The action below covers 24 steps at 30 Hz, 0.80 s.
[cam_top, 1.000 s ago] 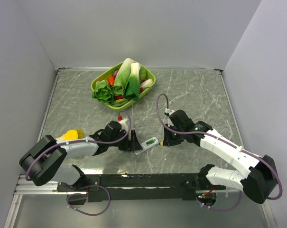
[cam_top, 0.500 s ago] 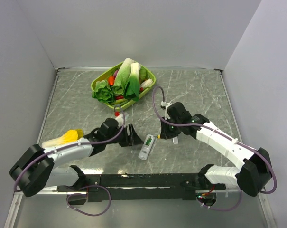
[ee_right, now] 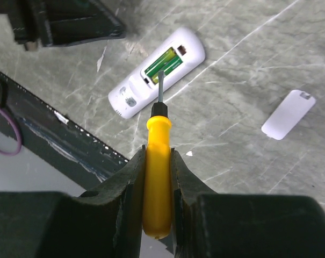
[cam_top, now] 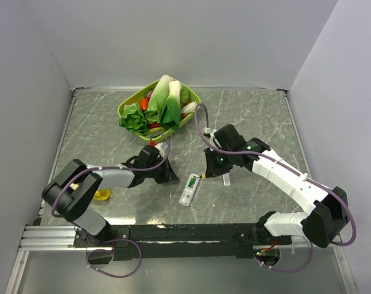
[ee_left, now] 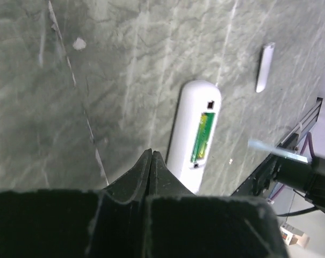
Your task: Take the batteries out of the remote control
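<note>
Judging by the cover (ee_right: 289,114) lying apart, we were at the prying step: our right gripper (ee_right: 158,157) clenched the screwdriver (ee_right: 157,134), tip over the green batteries (ee_right: 163,63) in the remote control (ee_right: 157,72), which lay on the table (cam_top: 111,141) between both arms. Our left gripper (ee_left: 151,157) was closed, empty. Next, one battery needed levering out. No label was readable.

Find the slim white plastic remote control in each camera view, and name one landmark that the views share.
Top external: slim white plastic remote control lies just below centre.
Left wrist: remote right of centre, green recess facing up.
Right wrist: remote upper centre, at the tip of the yellow-handled screwdriver.
Shared landmark: small white cover strip, loose beside it.
</note>
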### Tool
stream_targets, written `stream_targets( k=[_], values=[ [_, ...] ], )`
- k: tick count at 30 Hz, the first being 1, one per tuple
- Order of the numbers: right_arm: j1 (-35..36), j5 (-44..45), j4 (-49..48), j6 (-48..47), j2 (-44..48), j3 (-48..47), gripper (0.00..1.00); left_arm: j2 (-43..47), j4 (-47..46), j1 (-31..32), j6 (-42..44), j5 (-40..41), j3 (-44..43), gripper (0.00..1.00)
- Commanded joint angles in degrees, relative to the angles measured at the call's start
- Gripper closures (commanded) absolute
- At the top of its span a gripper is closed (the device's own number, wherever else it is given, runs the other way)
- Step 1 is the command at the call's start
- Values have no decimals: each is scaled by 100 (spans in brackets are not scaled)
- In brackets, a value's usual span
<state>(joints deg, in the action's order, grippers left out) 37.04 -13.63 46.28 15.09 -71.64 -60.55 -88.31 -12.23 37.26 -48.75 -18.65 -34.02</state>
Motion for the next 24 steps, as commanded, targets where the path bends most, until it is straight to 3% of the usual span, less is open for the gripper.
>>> stream_targets(
  k=[1, 14, 24],
  values=[
    [76, -333, 206, -357, -166, -352, 100, -431, -798, -8, 15, -489, -184, 99],
    [365, 263, 953, -691, -905, -1257, 100, -819, -2266, 308, -706, -1184, 387, 99],
    [506, 334, 1006, -806, -983, -1389, 100, -371, -2179, 484, -926, -904, 800, 99]
  ],
)
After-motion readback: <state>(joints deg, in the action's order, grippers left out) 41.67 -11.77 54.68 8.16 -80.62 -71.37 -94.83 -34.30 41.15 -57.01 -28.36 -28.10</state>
